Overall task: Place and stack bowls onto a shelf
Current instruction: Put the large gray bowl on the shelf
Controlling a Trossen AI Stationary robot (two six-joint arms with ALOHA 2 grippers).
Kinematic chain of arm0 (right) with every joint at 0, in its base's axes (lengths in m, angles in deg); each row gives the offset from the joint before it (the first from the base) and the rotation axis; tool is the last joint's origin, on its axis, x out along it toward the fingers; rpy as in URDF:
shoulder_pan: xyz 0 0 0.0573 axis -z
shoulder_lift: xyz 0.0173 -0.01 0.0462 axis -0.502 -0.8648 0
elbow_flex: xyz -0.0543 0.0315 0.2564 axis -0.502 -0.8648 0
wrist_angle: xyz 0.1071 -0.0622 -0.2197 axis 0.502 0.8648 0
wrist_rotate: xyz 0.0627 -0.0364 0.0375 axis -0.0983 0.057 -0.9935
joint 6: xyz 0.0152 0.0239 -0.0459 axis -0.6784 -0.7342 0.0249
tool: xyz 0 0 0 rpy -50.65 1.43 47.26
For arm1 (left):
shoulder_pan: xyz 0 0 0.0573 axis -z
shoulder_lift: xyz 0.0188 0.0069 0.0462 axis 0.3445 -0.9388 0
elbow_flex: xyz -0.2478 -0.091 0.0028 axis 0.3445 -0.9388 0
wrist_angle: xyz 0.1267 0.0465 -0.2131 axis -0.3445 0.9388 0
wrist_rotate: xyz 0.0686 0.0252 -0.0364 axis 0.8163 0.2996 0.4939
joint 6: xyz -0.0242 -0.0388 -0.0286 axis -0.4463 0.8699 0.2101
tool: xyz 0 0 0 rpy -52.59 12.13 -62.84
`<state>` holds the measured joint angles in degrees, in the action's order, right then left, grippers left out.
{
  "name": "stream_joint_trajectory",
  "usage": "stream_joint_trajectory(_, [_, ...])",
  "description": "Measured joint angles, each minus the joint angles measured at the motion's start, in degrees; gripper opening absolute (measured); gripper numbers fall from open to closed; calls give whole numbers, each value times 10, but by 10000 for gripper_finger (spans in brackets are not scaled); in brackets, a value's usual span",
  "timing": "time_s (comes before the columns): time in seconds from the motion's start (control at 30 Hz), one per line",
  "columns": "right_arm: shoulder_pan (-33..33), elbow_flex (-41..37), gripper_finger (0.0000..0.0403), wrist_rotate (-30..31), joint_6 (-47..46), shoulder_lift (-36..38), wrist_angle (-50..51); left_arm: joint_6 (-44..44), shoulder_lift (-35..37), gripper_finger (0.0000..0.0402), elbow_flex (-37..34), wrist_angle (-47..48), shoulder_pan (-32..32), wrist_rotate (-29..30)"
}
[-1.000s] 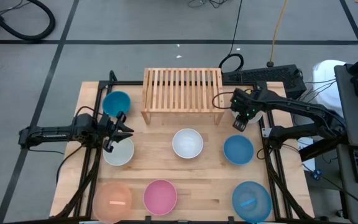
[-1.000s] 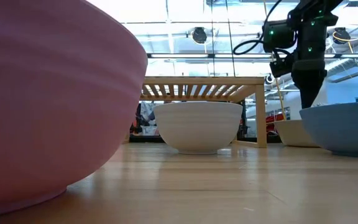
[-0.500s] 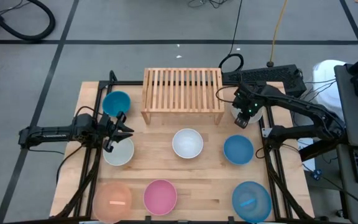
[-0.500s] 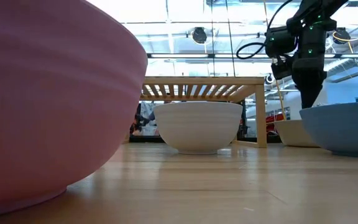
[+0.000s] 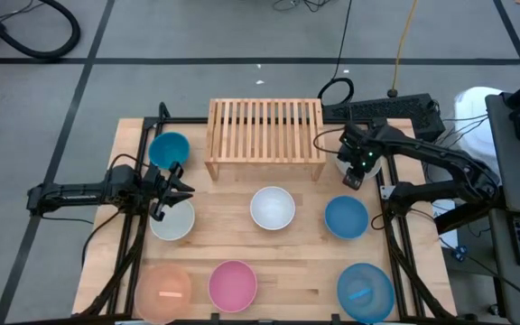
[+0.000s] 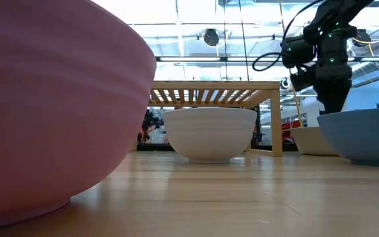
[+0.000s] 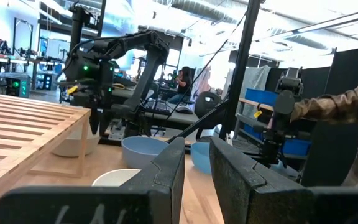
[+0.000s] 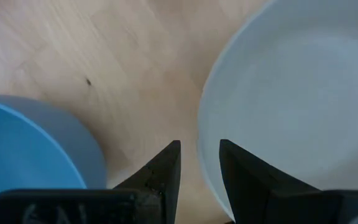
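Observation:
The slatted wooden shelf (image 5: 264,135) stands at the table's far middle. My right gripper (image 5: 354,173) (image 8: 199,167) is open and points down at the shelf's right end, over a white bowl (image 8: 291,93) resting on the table. A blue bowl (image 5: 345,217) (image 8: 30,146) sits just nearer. My left gripper (image 5: 181,183) (image 7: 196,168) waits open and level over a pale bowl (image 5: 171,219), beside a teal bowl (image 5: 169,149). A white bowl (image 5: 272,208) (image 6: 209,133) stands at the centre. My right gripper comes from above with the white bowl's rim (image 8: 202,134) between its fingers. One finger (image 8: 244,180) is over the inside and the other is over the table outside. I cannot tell whether they touch the rim. The bowl sits upright on the table.
Along the near edge sit a peach bowl (image 5: 163,289), a pink bowl (image 5: 233,283) (image 6: 51,112) and a light-blue bowl (image 5: 365,291). A keyboard (image 5: 382,110) lies beyond the far right corner. A person's sleeve (image 7: 340,106) shows beyond the table.
My right gripper has moved slightly toward the table's right edge and down, toward the white bowl beside the shelf.

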<state>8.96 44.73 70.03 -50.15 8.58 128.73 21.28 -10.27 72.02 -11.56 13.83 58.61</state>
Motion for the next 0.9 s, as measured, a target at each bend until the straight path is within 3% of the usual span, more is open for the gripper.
stream_joint_trajectory(0.6, [1,-40,102,45,13,-16,-62,16,0,81,0,0,0,0])
stream_joint_trajectory(0.7, [1,-40,78,45,13,-24,-62,15,0,81,0,0,0,0])
stream_joint_trajectory(0.83, [1,-38,17,51,13,-33,-64,15,0,81,0,0,0,0])
stream_joint_trajectory(0.9, [1,-38,12,55,14,-34,-64,15,0,81,0,0,0,0])
